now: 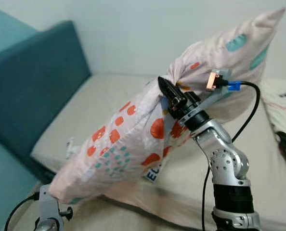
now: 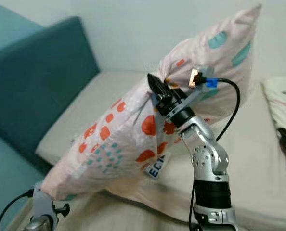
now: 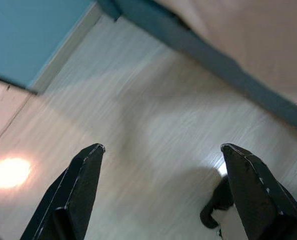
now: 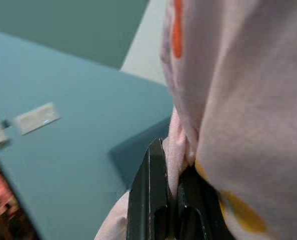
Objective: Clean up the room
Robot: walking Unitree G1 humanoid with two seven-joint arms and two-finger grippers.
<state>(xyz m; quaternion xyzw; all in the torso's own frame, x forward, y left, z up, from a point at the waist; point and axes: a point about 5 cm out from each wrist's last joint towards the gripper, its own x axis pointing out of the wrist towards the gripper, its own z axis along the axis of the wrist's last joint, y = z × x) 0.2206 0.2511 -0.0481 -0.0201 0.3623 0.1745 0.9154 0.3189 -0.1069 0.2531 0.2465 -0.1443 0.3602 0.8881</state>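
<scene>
Beige mattress (image 1: 104,96) fills the middle of the head view, with a teal headboard (image 1: 32,82) at the upper left and a pale wall behind. At centre, the right tool (image 1: 165,86) is pressed together, pinching a fold of the pillow (image 1: 133,139), which hangs in the air above the mattress, running from the upper right corner down to the lower left. The left tool (image 3: 161,150) is spread wide over the light wooden floor (image 3: 153,125), beside the bed's teal base (image 3: 213,60).
</scene>
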